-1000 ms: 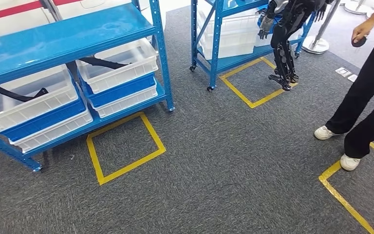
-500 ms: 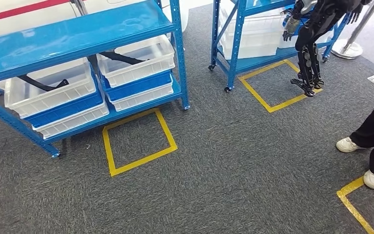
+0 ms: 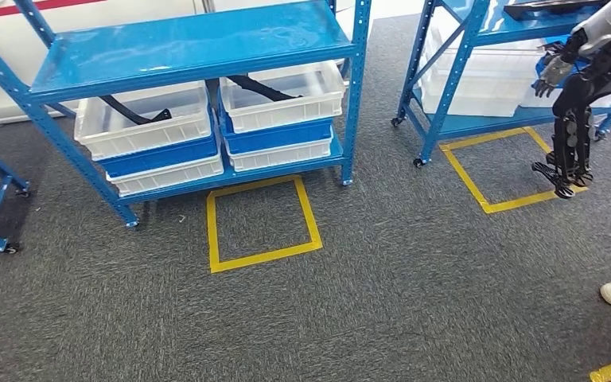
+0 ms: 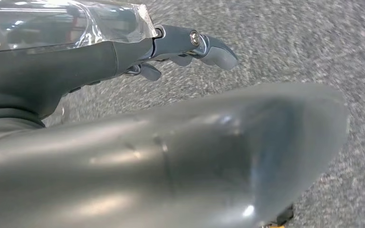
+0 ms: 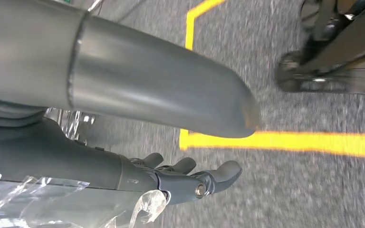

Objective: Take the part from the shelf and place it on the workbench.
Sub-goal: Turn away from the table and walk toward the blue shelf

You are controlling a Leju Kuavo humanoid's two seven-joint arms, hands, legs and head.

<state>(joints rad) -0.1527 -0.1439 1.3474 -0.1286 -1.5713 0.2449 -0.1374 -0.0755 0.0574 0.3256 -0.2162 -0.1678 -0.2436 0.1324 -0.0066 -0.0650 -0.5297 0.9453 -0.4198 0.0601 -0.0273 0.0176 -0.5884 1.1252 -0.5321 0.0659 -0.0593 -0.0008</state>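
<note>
at about eleven o'clock in the head view stands the blue shelf [image 3: 191, 44], and on its lower level sit two stacks of white and blue bins. the left bin [image 3: 145, 121] and the right bin [image 3: 282, 86] each carry a black part [image 3: 134, 111] lying loose inside, probably so that a hand can reach it from above without moving anything. on the carpet just in front, near twelve o'clock, a yellow square [image 3: 261, 223] is taped, which i judge marks the standing place for the pick. at two o'clock another robot [image 3: 577, 103] stands at a second shelf [image 3: 477, 64].

the left hand [image 4: 123, 52] hangs over the carpet, fingers loosely stretched and holding nothing; the right hand [image 5: 138, 178] is the same, empty and slack. the step in hand seems to be the approach; no part is taken yet.
</note>
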